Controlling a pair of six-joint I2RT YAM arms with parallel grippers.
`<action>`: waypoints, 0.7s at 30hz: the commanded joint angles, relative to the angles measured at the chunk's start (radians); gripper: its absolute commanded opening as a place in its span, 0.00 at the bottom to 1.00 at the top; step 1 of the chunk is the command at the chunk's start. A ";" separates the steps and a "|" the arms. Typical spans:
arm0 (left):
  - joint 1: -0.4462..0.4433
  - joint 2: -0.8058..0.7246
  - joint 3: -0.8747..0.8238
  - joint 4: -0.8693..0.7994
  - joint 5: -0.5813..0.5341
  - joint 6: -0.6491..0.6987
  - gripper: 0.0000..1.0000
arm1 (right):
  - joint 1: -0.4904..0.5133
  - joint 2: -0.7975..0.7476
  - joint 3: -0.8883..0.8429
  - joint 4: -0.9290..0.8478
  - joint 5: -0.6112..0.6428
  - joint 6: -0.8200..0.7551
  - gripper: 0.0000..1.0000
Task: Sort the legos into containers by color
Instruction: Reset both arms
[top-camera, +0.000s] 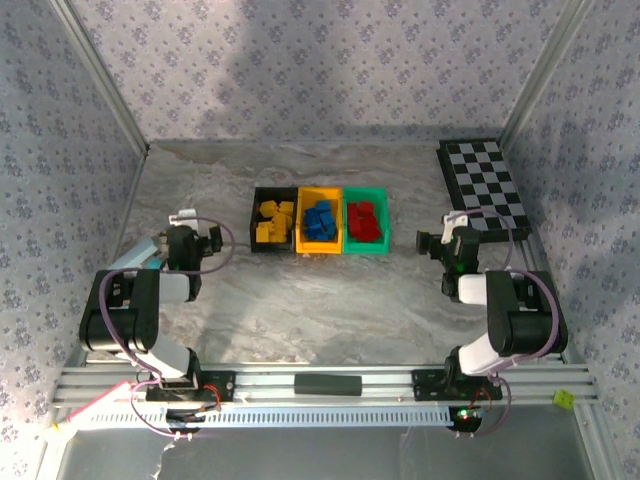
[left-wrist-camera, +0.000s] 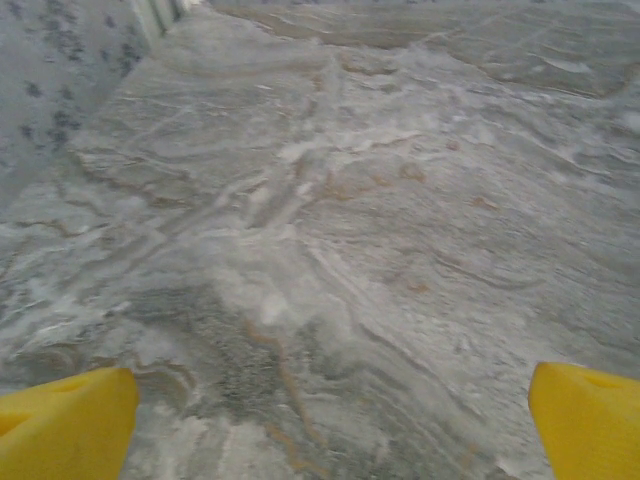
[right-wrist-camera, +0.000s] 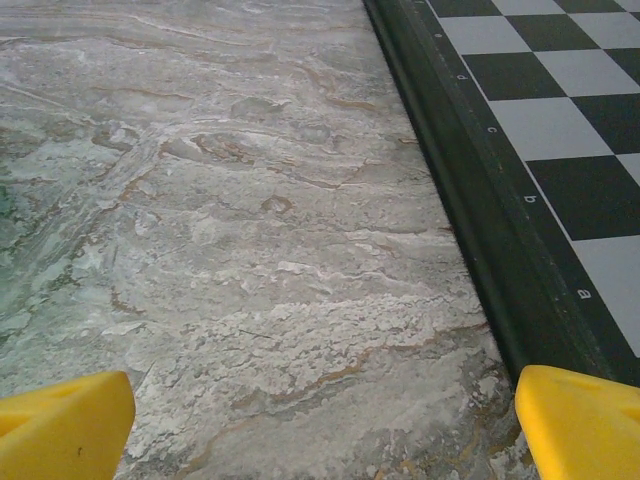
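Three bins (top-camera: 318, 250) on marbled tabletop (top-camera: 300, 300), papered walls (top-camera: 300, 70).

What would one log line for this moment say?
yellow legos in black bin | blue legos in yellow bin | red legos in green bin | left gripper open, empty | right gripper open, empty

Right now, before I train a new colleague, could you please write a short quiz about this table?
1. True or false: the blue bricks lie in the yellow bin.
2. Which bin holds the red bricks? A black bin, B green bin, C yellow bin.
3. Fill in: the chequered board lies nearest the ____ gripper.
Key: 1 true; 2 B; 3 right gripper.
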 joint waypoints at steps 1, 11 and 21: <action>0.002 0.000 0.001 0.035 0.063 0.017 1.00 | -0.007 0.006 0.023 0.023 -0.013 0.000 1.00; 0.001 0.002 -0.001 0.043 0.066 0.016 1.00 | -0.007 0.008 0.025 0.021 -0.015 0.001 1.00; 0.001 0.004 -0.001 0.044 0.066 0.016 1.00 | -0.007 0.007 0.025 0.018 -0.018 0.001 1.00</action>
